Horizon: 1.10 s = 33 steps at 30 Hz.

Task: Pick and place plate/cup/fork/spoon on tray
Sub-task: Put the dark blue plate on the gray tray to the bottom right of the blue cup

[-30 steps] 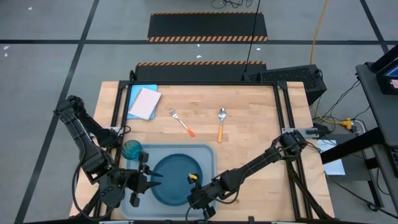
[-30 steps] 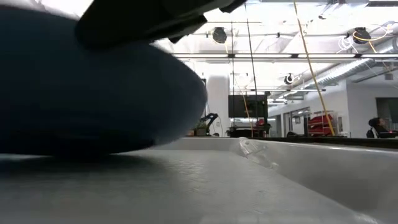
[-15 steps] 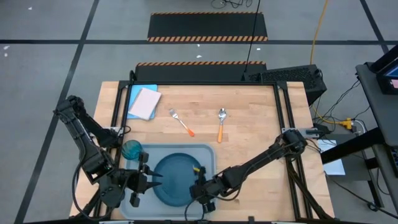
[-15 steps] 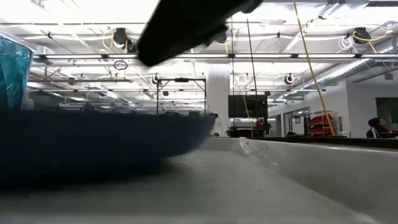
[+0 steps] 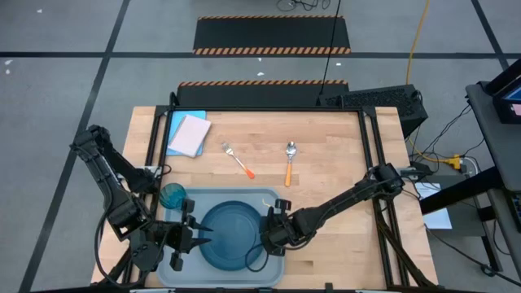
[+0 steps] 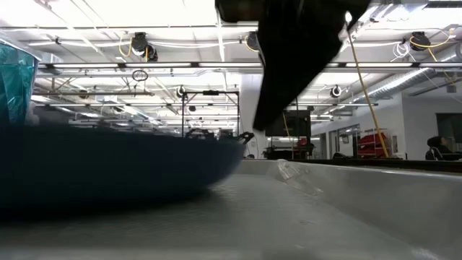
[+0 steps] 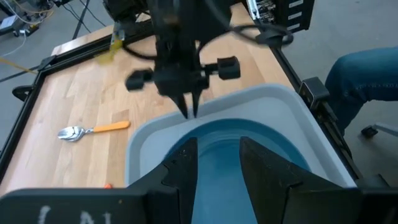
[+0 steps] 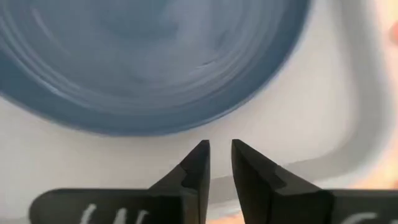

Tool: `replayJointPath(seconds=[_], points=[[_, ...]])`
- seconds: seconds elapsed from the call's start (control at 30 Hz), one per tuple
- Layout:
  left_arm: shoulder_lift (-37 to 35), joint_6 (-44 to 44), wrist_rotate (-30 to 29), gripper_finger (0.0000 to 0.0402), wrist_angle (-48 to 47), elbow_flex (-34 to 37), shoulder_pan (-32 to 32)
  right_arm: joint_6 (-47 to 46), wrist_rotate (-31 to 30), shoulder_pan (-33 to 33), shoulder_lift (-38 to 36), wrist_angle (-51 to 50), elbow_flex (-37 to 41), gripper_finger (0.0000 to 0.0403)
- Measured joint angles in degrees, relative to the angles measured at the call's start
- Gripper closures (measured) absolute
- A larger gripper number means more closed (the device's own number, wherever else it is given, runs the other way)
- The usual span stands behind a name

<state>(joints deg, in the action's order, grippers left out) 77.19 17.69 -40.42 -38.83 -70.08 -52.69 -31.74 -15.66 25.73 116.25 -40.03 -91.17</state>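
High view lays out the whole light wooden table (image 5: 326,146), which no other camera does; on its near edge sits the large pale grey-blue rectangular plastic tray (image 5: 273,198) with rounded corners, and inside it lies the round dark teal-blue plate (image 5: 228,238), flat on the tray floor; a flat blue-and-pink rectangle (image 5: 187,133) rests at the far left corner of the table; the small translucent teal-blue plastic cup (image 5: 172,195) stands upright in the tray's far left corner; the small fork (image 5: 238,160) with metal tines and red-orange handle and the small spoon (image 5: 289,161) with metal bowl and lighter orange handle lie apart on the bare wood beyond the tray.

Low view adds what the overhead cannot: the plate's rim (image 6: 108,170) seen level from inside the tray, the cup's edge (image 6: 16,83) behind it, and a dark part of an arm hanging from above.

Right gripper (image 8: 220,163) points down just beside the plate's right edge, its arm stretched low across from the right side; the right wrist view shows its fingers (image 8: 196,165) nearly together with only a thin gap, gripping nothing.

Left gripper (image 7: 215,158) waits over the tray's near left part, its arm folded at the table's left; its fingers (image 7: 183,163) stand slightly apart, empty.
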Motion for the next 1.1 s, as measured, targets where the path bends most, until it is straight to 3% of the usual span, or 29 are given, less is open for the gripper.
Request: replayJointPath(seconds=[0.27, 0.43, 0.73, 1.1], points=[[0.0, 0.0, 0.0, 0.0279, 0.0, 0.0, 0.0, 1.3, 15.5, -2.1, 0.0, 15.4, 8.8, 0.0399], [0.1, -0.7, 0.0, 0.0279, 0.0, 0.0, 0.0, 1.9, 17.5, -3.3, 0.0, 25.2, 12.1, 0.0395], [0.1, -1.3, 0.0, 0.0279, 0.0, 0.0, 0.0, 6.1, 17.3, -5.1, 0.8, 33.4, 12.5, 0.0402], [0.1, -1.1, 0.0, 0.0279, 0.1, 0.0, 0.0, 7.5, 17.3, -5.2, 1.6, 36.7, 12.5, 0.0403]])
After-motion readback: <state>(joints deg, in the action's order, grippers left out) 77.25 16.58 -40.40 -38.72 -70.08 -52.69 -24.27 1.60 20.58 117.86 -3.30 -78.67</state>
